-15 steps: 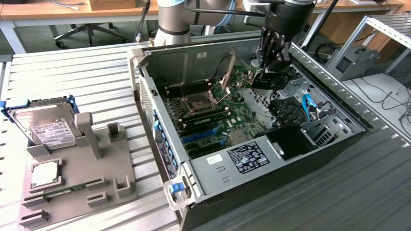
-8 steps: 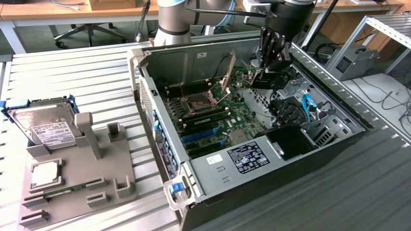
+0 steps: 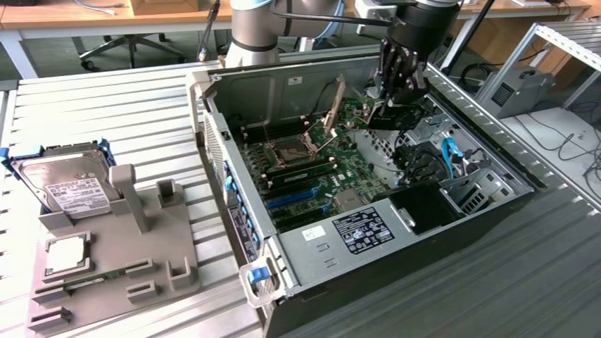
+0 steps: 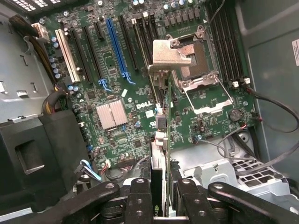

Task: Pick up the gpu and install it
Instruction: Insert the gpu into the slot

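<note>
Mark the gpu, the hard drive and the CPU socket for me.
gpu [image 4: 170,52]: wrist view, on its silver end bracket.
hard drive [image 3: 58,184]: exterior view, on its top face.
CPU socket [image 4: 202,63]: wrist view, on the open socket's middle.

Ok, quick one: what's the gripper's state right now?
The gripper: closed on the gpu, held edge-on above the motherboard.

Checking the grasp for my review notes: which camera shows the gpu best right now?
The wrist view: the gpu runs edge-on from the claw out to its silver bracket, over the motherboard. In the exterior view it is a small, partly hidden piece under the claw, above the open case.
</note>
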